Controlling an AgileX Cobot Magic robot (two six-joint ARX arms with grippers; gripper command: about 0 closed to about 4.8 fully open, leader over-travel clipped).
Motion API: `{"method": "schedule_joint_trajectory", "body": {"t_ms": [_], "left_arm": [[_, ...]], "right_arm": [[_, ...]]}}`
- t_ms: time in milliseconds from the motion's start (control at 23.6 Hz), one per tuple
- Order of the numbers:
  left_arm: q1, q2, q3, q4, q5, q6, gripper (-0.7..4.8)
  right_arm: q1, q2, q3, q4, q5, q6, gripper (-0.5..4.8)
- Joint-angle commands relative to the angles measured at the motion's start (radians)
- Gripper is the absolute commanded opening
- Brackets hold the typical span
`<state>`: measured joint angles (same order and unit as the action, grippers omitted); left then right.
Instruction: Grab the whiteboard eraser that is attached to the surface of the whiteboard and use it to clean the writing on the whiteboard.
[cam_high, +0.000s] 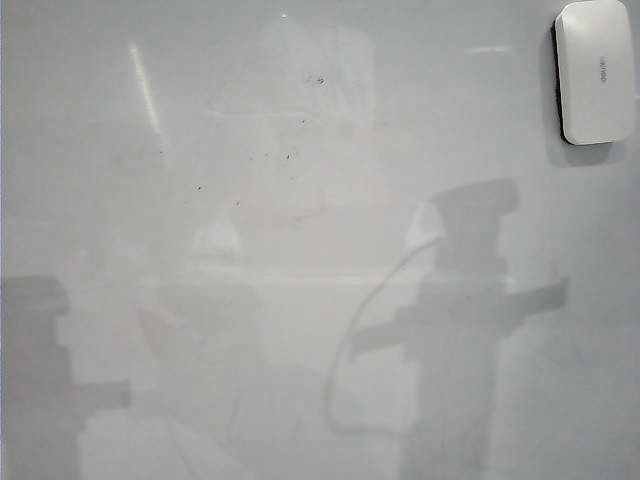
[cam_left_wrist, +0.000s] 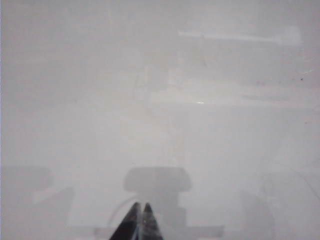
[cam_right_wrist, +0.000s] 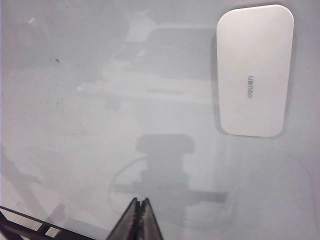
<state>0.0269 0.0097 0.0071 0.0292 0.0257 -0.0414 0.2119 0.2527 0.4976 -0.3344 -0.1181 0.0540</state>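
The whiteboard eraser sits stuck flat at the top right corner of the whiteboard, and nothing grips it. No blue writing shows anywhere (only tiny dark specks near the upper middle), so the board looks already wiped, with the eraser back in its place. The right gripper hangs near the eraser with its jaws pressed together, empty. The left gripper, jaws likewise together, points at bare board.
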Motion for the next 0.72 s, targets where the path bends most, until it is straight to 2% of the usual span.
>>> {"method": "schedule_joint_trajectory", "body": {"t_ms": [42, 169, 339, 424, 551, 720], "left_arm": [[-0.001, 0.001, 0.001, 0.01, 0.004, 0.0, -0.05], [-0.001, 0.001, 0.001, 0.01, 0.004, 0.0, -0.05], [-0.001, 0.001, 0.001, 0.01, 0.004, 0.001, -0.05], [-0.002, 0.001, 0.001, 0.01, 0.004, 0.001, -0.05], [-0.002, 0.001, 0.001, 0.01, 0.004, 0.0, -0.05], [-0.002, 0.001, 0.001, 0.01, 0.004, 0.0, -0.05]], "right_arm": [[-0.001, -0.002, 0.003, 0.02, 0.057, -0.029, 0.03], [-0.001, -0.002, 0.003, 0.017, 0.148, -0.04, 0.03], [0.0, -0.002, 0.003, 0.018, 0.15, -0.042, 0.03], [-0.002, -0.016, -0.002, 0.021, 0.151, -0.098, 0.03], [-0.029, -0.056, -0.041, 0.114, 0.149, -0.159, 0.03], [-0.117, -0.142, -0.123, 0.258, 0.14, -0.157, 0.03]]}}
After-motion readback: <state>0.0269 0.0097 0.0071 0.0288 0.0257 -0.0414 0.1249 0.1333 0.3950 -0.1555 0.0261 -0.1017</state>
